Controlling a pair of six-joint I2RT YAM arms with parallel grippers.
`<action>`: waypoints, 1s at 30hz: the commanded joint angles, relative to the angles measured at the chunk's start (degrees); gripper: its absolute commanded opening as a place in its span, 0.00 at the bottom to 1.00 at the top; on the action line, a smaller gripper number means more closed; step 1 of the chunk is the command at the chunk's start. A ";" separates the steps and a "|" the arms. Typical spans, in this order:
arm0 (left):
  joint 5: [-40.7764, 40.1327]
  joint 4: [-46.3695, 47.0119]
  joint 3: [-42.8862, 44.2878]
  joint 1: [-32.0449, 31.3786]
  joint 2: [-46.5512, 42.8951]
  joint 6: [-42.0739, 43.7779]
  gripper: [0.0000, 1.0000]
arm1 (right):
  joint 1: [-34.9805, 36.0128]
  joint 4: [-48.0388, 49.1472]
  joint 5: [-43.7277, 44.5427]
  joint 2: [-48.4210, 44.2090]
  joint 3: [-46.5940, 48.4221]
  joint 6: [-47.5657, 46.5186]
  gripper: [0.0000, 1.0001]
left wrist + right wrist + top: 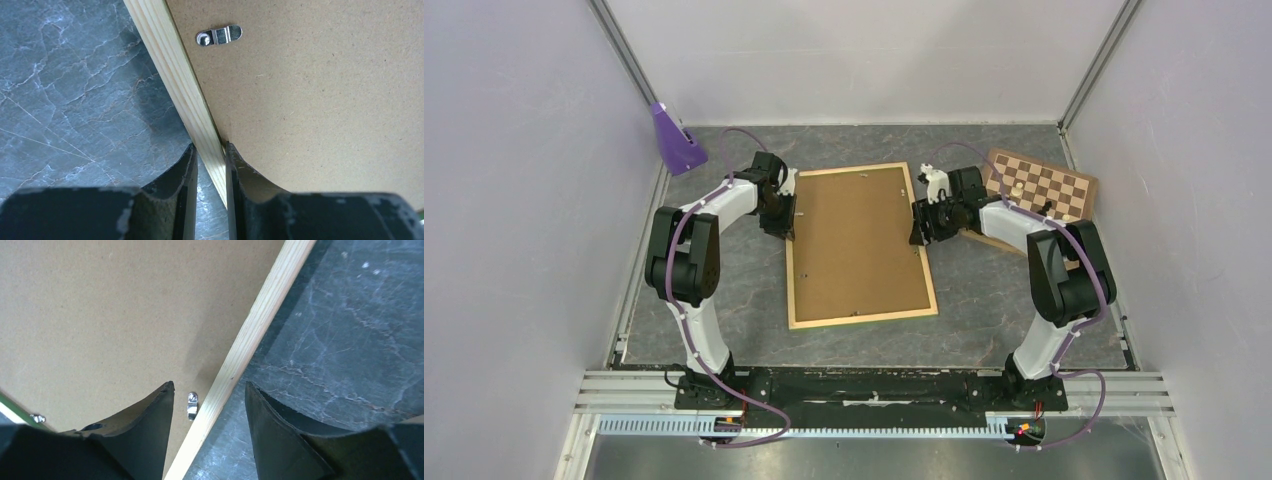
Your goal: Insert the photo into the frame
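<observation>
The frame (861, 318) lies back face up in the middle of the table, pale wood rails around a brown hardboard panel (856, 243). My left gripper (786, 215) is at its left rail. In the left wrist view that rail (180, 80) runs between the gripper's (210, 147) fingertips, which are shut on it. My right gripper (921, 222) is at the right rail. There it stands open (209, 385), straddling the rail (260, 315) without touching it. Small metal clips (218, 36) (192, 405) sit on the panel beside the rails. The photo is hidden.
A brown-and-cream chessboard (1044, 185) with a few pieces lies at the back right, close behind my right arm. A purple object (676, 140) stands at the back left corner. Walls enclose the table on three sides.
</observation>
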 commanded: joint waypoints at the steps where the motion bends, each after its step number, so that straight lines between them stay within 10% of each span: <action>1: 3.70 -1.11 2.35 -0.58 -0.92 6.50 0.02 | 0.00 3.25 4.16 -1.31 4.04 -0.76 0.57; 30: 4.46 -1.04 1.03 -1.92 -2.30 5.71 0.02 | 0.05 6.65 13.87 16.40 20.01 2.30 0.54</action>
